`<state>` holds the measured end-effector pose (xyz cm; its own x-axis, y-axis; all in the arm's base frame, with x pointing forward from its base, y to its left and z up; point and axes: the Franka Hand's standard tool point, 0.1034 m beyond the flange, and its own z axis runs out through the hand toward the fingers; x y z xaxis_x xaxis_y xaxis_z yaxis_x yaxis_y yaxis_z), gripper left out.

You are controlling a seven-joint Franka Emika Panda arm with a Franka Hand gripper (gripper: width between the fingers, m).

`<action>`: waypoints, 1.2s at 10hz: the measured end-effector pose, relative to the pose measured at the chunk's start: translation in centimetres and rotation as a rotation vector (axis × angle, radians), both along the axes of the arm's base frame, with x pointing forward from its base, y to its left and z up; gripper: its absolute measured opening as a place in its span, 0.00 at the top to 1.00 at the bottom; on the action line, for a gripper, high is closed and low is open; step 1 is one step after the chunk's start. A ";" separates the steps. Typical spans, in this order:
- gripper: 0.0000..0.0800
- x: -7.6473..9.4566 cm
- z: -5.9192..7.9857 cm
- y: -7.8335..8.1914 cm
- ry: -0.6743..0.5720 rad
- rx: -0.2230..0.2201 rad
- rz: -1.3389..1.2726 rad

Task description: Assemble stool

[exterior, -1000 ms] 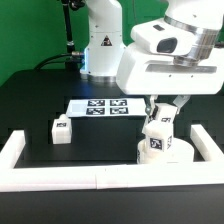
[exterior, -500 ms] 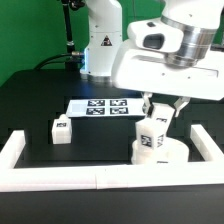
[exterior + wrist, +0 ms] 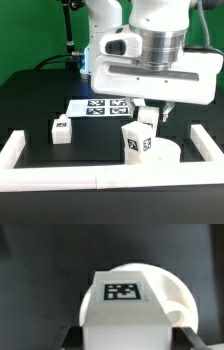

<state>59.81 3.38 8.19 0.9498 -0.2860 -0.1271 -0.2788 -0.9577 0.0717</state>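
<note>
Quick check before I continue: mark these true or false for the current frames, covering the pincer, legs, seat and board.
1. The pincer grips a tagged leg. True.
2. A second leg lies on the marker board. False: the loose leg lies on the black table, apart from the marker board.
3. The round seat sits near the front rail. True.
4. All three legs are fitted in the seat. False: one is in the pincer, another lies loose.

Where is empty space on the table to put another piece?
Bare table lies between the loose leg and the held leg, from the marker board to the rail. It is crowded at the exterior view's right, where the gripper holds that leg by the seat.
</note>
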 end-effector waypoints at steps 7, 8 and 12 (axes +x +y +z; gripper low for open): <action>0.58 0.2 0.0 -0.5 -0.027 -0.065 -0.549; 0.58 0.3 -0.2 -0.7 -0.050 -0.061 -0.637; 0.58 -0.3 -0.2 -0.6 -0.045 -0.014 -0.951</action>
<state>59.53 2.75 7.96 0.3224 -0.9427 -0.0864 -0.9435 -0.3274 0.0519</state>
